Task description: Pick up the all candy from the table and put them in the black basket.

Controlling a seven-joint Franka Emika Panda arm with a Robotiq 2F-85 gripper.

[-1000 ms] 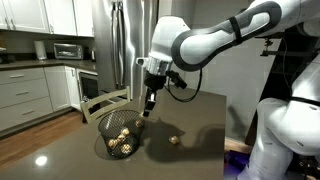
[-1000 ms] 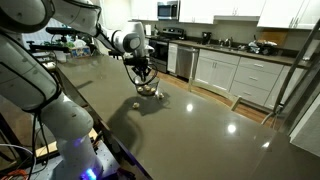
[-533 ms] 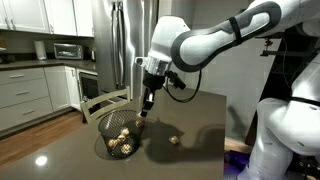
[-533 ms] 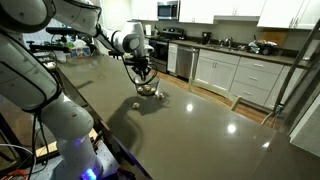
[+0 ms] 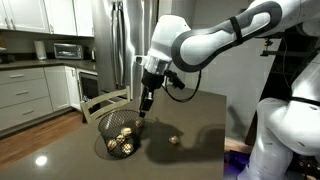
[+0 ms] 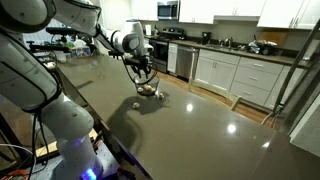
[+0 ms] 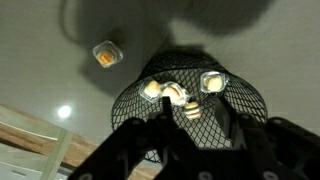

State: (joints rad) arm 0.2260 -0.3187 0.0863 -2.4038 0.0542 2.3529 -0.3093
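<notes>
The black basket stands on the dark table and holds several burger-like candies in clear packs. My gripper hangs just above the basket's rim, open and empty. In the wrist view the gripper has its fingers spread over the basket, with candies lying inside it. One candy lies on the table beside the basket; it also shows in the wrist view and in an exterior view. The basket sits under the gripper there too.
The table's edge runs well away from the loose candy. Kitchen cabinets and a steel fridge stand beyond the table. A white robot base is at the side.
</notes>
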